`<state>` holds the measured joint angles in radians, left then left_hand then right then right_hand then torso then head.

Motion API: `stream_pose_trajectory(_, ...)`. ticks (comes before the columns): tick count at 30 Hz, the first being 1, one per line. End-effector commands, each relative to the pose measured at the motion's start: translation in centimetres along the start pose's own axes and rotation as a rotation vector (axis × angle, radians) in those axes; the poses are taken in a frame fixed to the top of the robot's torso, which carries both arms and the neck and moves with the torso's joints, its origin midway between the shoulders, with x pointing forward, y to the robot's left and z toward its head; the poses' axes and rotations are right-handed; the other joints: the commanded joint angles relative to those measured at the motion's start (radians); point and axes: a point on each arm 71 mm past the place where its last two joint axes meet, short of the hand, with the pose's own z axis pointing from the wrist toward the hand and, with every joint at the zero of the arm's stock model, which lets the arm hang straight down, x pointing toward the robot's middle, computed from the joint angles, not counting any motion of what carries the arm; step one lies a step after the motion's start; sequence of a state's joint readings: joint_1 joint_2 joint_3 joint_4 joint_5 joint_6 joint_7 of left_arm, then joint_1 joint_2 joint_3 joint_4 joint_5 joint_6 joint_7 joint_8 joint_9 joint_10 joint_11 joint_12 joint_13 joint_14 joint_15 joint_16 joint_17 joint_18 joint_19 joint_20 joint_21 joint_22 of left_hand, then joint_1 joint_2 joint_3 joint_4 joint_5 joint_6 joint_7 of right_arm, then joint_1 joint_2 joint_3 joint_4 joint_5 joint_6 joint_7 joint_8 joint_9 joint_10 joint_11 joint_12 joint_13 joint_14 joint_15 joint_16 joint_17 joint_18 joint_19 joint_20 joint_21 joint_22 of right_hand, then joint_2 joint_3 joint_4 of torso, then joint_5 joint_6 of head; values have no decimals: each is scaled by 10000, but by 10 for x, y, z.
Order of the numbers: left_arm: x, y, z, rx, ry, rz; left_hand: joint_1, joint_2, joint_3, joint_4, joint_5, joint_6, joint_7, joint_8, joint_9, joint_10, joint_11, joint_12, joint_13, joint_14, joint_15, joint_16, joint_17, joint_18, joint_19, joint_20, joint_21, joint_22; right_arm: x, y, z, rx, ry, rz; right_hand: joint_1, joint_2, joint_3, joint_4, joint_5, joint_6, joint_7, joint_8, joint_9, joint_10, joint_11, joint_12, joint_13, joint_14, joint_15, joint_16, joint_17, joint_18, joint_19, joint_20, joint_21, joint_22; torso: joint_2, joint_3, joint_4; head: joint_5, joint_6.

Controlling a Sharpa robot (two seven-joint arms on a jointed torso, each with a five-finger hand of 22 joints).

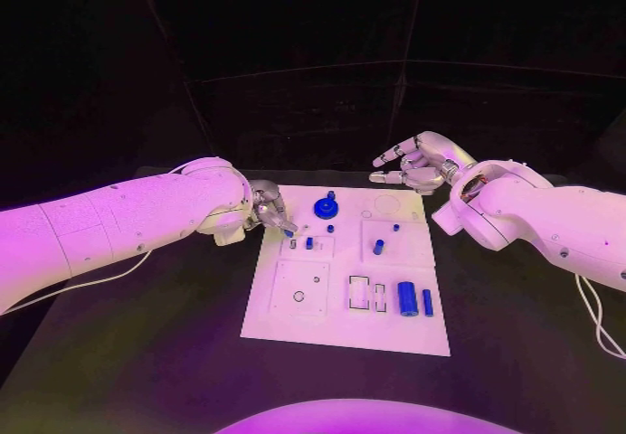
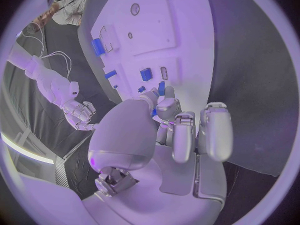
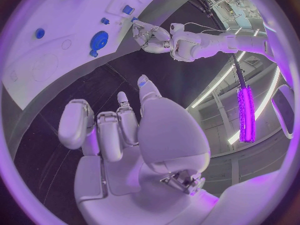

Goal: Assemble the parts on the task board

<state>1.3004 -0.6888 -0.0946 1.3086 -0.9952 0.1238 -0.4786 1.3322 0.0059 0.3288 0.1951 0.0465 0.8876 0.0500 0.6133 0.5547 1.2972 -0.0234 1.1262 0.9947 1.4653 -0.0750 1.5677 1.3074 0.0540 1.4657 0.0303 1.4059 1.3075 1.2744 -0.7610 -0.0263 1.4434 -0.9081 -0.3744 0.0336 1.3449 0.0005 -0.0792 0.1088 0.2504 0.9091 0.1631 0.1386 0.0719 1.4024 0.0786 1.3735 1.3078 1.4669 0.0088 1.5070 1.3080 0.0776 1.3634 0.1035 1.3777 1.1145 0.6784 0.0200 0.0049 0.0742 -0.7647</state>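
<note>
Head view shows the left silver hand pinching a small blue peg over the white plastic task board's left edge, the right silver hand hovering empty, fingers apart; tilted, that peg might jam or drop.

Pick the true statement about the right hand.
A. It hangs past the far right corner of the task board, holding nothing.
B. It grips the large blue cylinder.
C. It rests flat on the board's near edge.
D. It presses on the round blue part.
A: the right hand hangs off the far right corner of the task board, its fingers apart and holding nothing.
</note>
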Motion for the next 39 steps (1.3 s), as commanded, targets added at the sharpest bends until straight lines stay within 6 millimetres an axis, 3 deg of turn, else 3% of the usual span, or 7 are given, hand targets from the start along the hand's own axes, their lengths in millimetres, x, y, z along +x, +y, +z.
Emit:
stream_pose_trajectory(1,1,-2,0,-122,-133,562,-34,-122,1220,-1145,40,-57,-29,57,477,81,-25,-29,-8,1055,-86,31,2634,-26,172,-60,-45,442,0,2,1,-118,57,41,24,111,-70,-5,40,-80,14,21,-12,-15,-13,-30,482,728,-92,-56,1274,107,-63,19,-64,-16,2,4,-6,4,-10)
stream_pose_trajectory(39,17,-8,3,-219,310,896,-199,-306,1713,-1272,43,-72,-23,113,530,115,-24,-15,-8,1055,-88,31,2634,-35,194,-61,-21,493,1,2,2,-145,96,53,29,127,-87,8,25,-85,15,28,-12,-18,-13,-33,477,729,-92,-58,1275,107,-61,18,-69,-21,-5,6,0,-27,-64)
